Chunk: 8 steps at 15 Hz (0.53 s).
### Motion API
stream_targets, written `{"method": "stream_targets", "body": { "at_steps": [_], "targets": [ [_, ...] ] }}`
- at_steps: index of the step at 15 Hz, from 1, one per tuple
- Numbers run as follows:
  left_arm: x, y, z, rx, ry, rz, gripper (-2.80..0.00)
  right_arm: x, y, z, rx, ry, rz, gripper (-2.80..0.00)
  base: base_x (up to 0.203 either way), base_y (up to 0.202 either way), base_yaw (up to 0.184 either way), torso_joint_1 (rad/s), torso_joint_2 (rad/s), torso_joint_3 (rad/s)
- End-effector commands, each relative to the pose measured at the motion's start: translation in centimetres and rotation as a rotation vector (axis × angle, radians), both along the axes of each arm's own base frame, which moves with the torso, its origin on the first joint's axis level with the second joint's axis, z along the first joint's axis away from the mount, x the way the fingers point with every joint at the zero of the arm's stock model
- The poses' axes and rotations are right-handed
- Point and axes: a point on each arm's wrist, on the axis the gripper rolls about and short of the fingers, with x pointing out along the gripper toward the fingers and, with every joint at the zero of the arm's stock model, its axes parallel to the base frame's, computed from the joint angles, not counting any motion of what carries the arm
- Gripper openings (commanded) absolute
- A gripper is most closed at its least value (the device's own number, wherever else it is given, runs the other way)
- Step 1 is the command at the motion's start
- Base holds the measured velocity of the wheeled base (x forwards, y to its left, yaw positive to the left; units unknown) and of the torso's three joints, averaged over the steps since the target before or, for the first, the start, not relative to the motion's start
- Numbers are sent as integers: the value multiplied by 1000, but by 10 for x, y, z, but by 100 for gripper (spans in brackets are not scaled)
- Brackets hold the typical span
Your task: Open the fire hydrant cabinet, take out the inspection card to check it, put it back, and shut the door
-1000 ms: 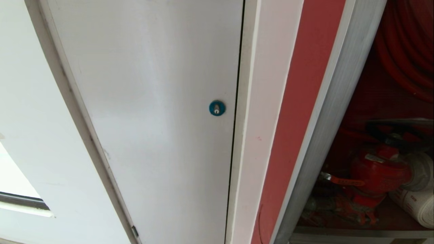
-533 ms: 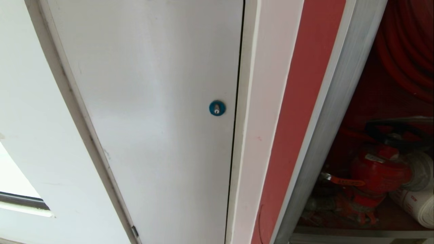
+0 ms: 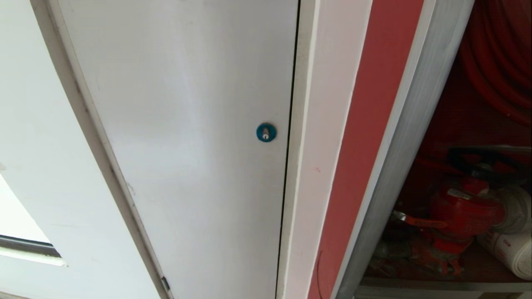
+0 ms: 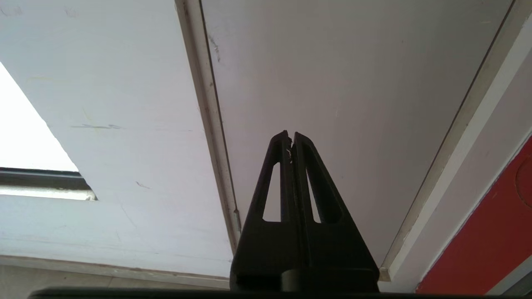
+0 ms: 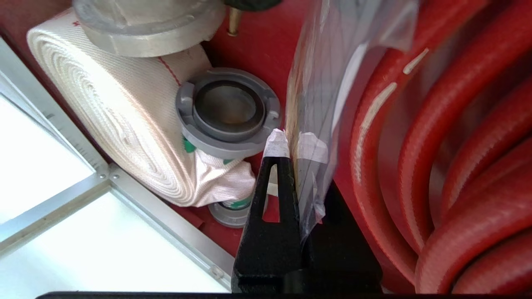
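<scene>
The fire hydrant cabinet (image 3: 399,145) stands at the right of the head view, its silver frame around a red interior with the red valve (image 3: 461,211). In the right wrist view my right gripper (image 5: 293,143) is inside the cabinet. It is shut on the inspection card (image 5: 316,83), a thin sheet in a clear plastic sleeve held edge-on between the taped fingertips. The card hangs between the white rolled hose (image 5: 112,104) and the red hose reel (image 5: 457,145). The door is out of view. My left gripper (image 4: 290,135) is shut and empty, parked facing a white panel.
A plain white panel (image 3: 187,124) with a blue round lock (image 3: 266,132) fills the middle of the head view. A grey hose coupling (image 5: 227,110) sits just beside the gripper tips. The cabinet's silver lower frame (image 5: 166,224) runs close below the hose.
Hardly anything differs; a pale edge above the red valve in the head view has dimmed and shifted slightly.
</scene>
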Motion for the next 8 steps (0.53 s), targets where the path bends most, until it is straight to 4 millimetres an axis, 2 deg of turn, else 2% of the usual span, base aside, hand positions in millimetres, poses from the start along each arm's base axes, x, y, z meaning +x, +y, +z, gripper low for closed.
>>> {"method": "stream_targets", "body": {
  "at_steps": [1,3,4,8],
  "targets": [
    [0,0,-2,0,4,1,-280,0,0,-1,-7,10,7,-280,0,0,0,0,0,0],
    [0,0,-2,0,4,1,-280,1,1,-1,-8,10,12,-280,0,0,0,0,0,0],
    [0,0,-2,0,5,0,-280,1,3,-1,-8,10,23,0,0,0,0,0,0,0],
    [0,0,-2,0,4,1,-280,-5,7,-1,-34,16,-7,0,0,0,0,0,0,0]
  ]
}}
